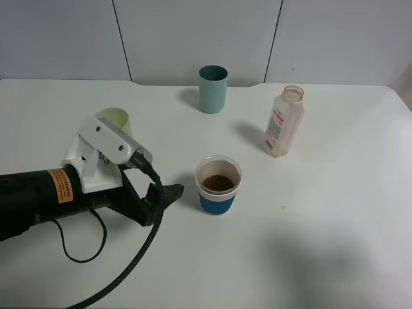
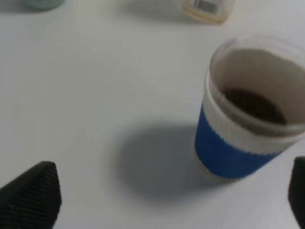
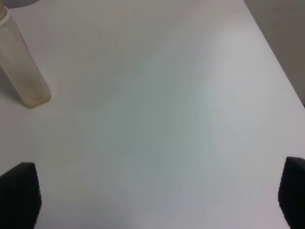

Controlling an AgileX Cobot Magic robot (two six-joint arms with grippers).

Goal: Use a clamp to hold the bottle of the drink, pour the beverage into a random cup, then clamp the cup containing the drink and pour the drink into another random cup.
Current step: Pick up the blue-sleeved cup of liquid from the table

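Note:
The short cup (image 1: pixel 217 193) with a white band and blue sleeve stands upright mid-table, with brown beverage (image 1: pixel 218 183) in its bottom. My left clamp (image 1: pixel 166 196) lies low just left of it, jaws open and empty, a small gap from the cup. The left wrist view shows the cup (image 2: pixel 238 148) and its beverage (image 2: pixel 252 104) ahead of that clamp (image 2: pixel 164 200), nearer one finger. The capless bottle (image 1: pixel 283 122) stands upright at the right rear. The pale yellow-green tumbler (image 1: pixel 116 118) is partly hidden behind my left arm. My right clamp (image 3: pixel 156 200) is open over bare table, the bottle (image 3: pixel 21 67) far ahead.
A teal tumbler (image 1: pixel 212 89) stands at the back centre near the wall. A black cable (image 1: pixel 129 264) loops from my left arm across the front of the white table (image 1: pixel 322 244). The table's right edge (image 3: pixel 281 62) runs close to my right clamp.

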